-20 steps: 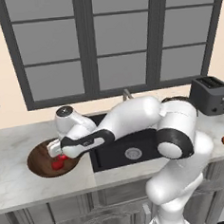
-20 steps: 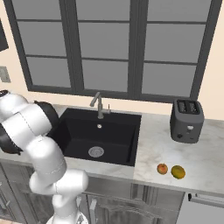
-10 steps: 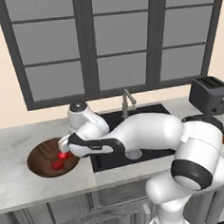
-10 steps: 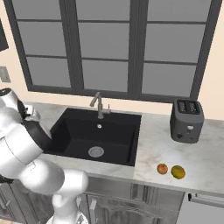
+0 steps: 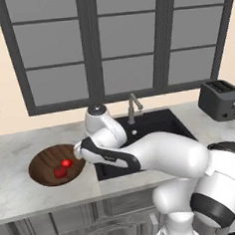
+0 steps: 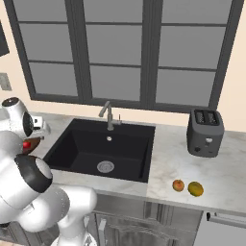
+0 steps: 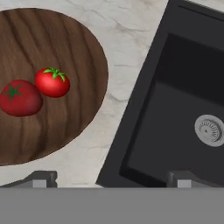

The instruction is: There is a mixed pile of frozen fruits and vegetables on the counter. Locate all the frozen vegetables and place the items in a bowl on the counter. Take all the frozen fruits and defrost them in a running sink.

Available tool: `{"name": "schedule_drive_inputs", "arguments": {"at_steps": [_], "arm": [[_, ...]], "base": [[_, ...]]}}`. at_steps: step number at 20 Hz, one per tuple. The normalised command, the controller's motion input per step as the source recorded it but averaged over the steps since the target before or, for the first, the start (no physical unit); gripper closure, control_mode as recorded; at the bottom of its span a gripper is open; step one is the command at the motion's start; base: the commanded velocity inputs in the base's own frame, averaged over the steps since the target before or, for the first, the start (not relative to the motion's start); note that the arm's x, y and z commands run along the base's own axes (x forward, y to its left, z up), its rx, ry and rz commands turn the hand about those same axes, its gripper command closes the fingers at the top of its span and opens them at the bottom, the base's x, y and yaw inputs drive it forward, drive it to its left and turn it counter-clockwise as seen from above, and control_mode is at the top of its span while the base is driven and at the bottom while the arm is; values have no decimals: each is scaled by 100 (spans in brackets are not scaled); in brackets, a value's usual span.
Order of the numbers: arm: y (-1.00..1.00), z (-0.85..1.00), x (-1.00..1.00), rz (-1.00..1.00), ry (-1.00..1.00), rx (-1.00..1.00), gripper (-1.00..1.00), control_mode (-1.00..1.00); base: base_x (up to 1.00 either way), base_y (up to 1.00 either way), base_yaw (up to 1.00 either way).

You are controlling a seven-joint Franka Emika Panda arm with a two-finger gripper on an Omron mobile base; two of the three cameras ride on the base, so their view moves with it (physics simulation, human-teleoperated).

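The brown wooden bowl (image 5: 43, 165) (image 7: 65, 43) sits on the marble counter (image 5: 21, 197) left of the black sink (image 5: 150, 129) (image 6: 105, 144) (image 7: 175, 113). Two frozen vegetables lie in it: a round red tomato-like piece (image 7: 52, 82) (image 5: 66, 163) and a lumpier red one (image 7: 19, 97) (image 5: 59, 172). My gripper (image 7: 113, 179) (image 5: 81, 153) hangs open and holds nothing, above the counter strip between the bowl's right rim and the sink. The frozen fruits, an orange ball (image 6: 178, 185) and a yellow-green ball (image 6: 195, 188), rest on the counter right of the sink.
A brushed-metal faucet (image 6: 108, 114) stands behind the sink, with the round drain (image 6: 105, 166) (image 7: 211, 130) in the basin floor. A dark toaster (image 6: 205, 132) stands at the back right. Windows run along the wall behind the counter.
The hand has lifted out of the bowl and swung right toward the sink's left edge. Both red pieces stay in the bowl. The jaws remain open.
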Motion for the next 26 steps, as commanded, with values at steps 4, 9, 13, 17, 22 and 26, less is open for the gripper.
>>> {"name": "schedule_drive_inputs", "arguments": {"at_steps": [4, 9, 13, 17, 22, 26], "arm": [[-40, 0, -4, 2, 0, 0, -100, -100], [-46, 0, 0, 4, 0, 0, -100, -100], [-41, 0, 0, 4, 2, 0, -100, -100], [-46, 0, 0, 3, 0, 0, -100, -100], [-47, 0, 0, 3, 0, 0, -100, -100], [-43, 0, 0, 3, 0, 0, -100, -100]], "base": [[0, 0, 0], [0, 0, 0], [0, 0, 0], [0, 0, 0], [0, 0, 0], [0, 0, 0]]}}
